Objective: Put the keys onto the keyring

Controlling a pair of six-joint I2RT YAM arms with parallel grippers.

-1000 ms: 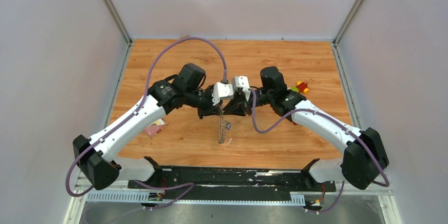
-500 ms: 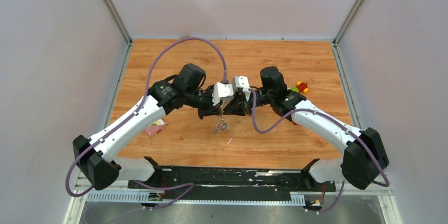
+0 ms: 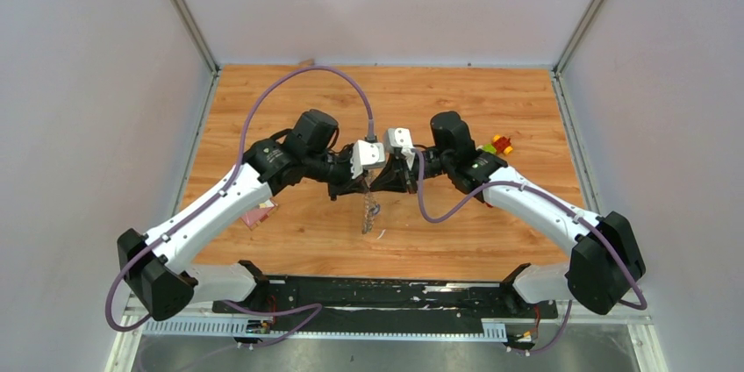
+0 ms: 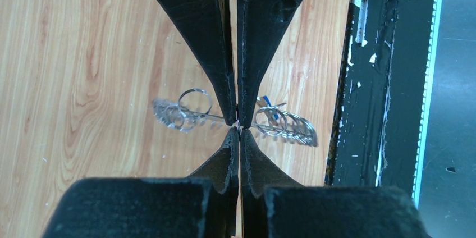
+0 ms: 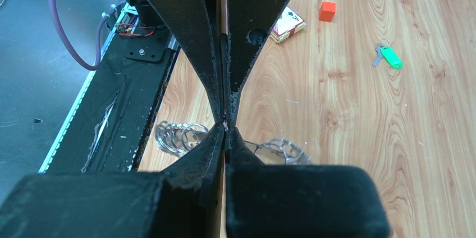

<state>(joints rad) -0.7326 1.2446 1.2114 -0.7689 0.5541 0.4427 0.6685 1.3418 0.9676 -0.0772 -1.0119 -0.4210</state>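
The keyring [image 4: 185, 115], a big silver ring strung with small silver rings, hangs above the wood between both grippers and dangles below them in the top view [image 3: 370, 212]. My left gripper [image 4: 238, 128] is shut on its wire. My right gripper [image 5: 225, 128] comes in from the opposite side, tip to tip with the left, and is also shut on the wire. A small blue key head [image 4: 271, 109] shows among the rings on the ring's near side. A green key [image 5: 390, 57] lies loose on the table beyond the grippers.
An orange cube [image 5: 327, 11] and a card pack [image 5: 288, 27] lie on the wood near the green key. A red and yellow toy [image 3: 501, 144] sits behind the right arm. The black base rail [image 3: 386, 289] runs along the near edge.
The right gripper's jaws have closed. The keyring bunched up half a second ago and now hangs down long again. The left arm has shifted slightly.
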